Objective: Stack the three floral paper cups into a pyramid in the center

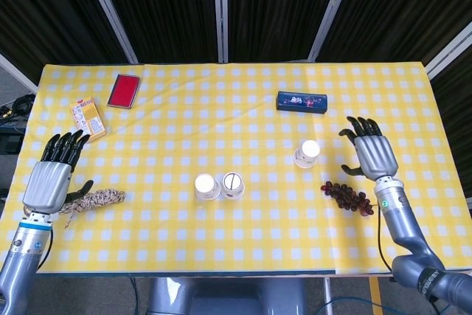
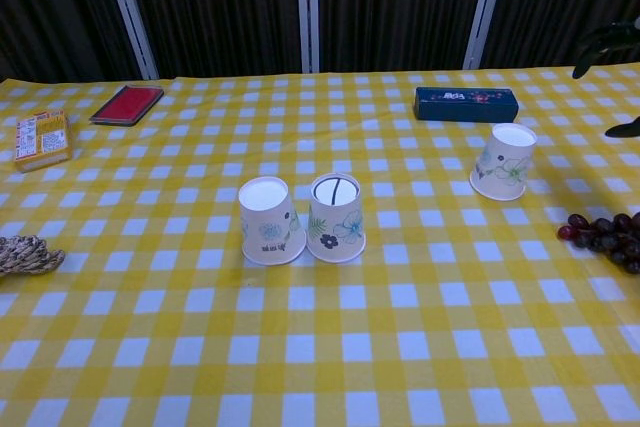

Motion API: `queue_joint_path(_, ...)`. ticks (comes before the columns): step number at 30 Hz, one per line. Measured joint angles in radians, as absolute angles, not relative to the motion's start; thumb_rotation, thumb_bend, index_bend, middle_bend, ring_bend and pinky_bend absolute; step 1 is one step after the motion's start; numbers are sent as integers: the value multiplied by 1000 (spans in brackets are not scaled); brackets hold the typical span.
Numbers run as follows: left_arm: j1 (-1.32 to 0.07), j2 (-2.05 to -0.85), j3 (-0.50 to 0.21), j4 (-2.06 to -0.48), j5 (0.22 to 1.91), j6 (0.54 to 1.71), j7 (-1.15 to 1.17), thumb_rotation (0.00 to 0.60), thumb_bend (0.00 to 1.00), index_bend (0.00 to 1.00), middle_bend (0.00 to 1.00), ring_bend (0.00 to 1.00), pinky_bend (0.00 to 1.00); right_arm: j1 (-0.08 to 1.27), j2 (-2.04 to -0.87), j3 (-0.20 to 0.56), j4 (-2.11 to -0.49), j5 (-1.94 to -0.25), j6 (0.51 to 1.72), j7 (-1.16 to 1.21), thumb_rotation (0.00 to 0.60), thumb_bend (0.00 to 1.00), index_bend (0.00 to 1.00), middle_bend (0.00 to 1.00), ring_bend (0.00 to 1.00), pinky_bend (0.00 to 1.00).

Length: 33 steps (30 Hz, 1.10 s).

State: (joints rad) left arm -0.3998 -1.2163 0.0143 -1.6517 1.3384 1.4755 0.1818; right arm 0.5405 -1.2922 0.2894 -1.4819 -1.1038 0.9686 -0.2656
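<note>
Head view: the left hand (image 1: 50,179) hovers at the bench's (image 1: 243,241) near left edge, fingers (image 1: 65,147) spread and holding nothing. A coiled rope (image 1: 92,201) lies just beside its thumb, and an orange box (image 1: 87,118) sits beyond the fingertips, with a red case (image 1: 123,91) farther on. The right hand (image 1: 371,153) is open too, fingers (image 1: 363,125) apart, empty. The lone floral cup (image 1: 306,153) stands upside down near its thumb side, apart from it. A grape bunch (image 1: 346,196) lies just below that hand, and a dark blue box (image 1: 301,101) lies beyond the cup. The paired floral cups (image 1: 219,186) stand inverted and touching at the centre, well apart from both hands.

Chest view: only dark fingertips of the right hand (image 2: 608,37) show at the right edge. The paired cups (image 2: 302,219) and the lone cup (image 2: 504,161) rest on the checked cloth, unstacked.
</note>
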Motion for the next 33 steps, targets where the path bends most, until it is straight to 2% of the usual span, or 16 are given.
queue_joint_path(6, -391, -1210, 2, -1650, 1348, 1447, 175, 600, 279, 0, 0, 0, 0, 611, -1345, 288, -1454, -990, 895, -337, 600, 88, 314, 68, 0, 0)
queue_joint_path(14, -381, -1208, -20, -1650, 1363, 1423, 165, 600, 278, 0, 0, 0, 0, 666, -1397, 284, -1368, -930, 857, -356, 600, 92, 306, 65, 0, 0)
queue_joint_path(28, -374, -1217, -48, -1642, 1364, 1377, 172, 600, 278, 0, 0, 0, 0, 736, -1447, 268, -1302, -890, 801, -338, 600, 160, 316, 66, 0, 0)
queue_joint_path(33, -374, -1221, -58, -1634, 1359, 1356, 169, 600, 278, 0, 0, 0, 0, 750, -1471, 264, -1282, -888, 813, -335, 600, 237, 364, 86, 0, 0)
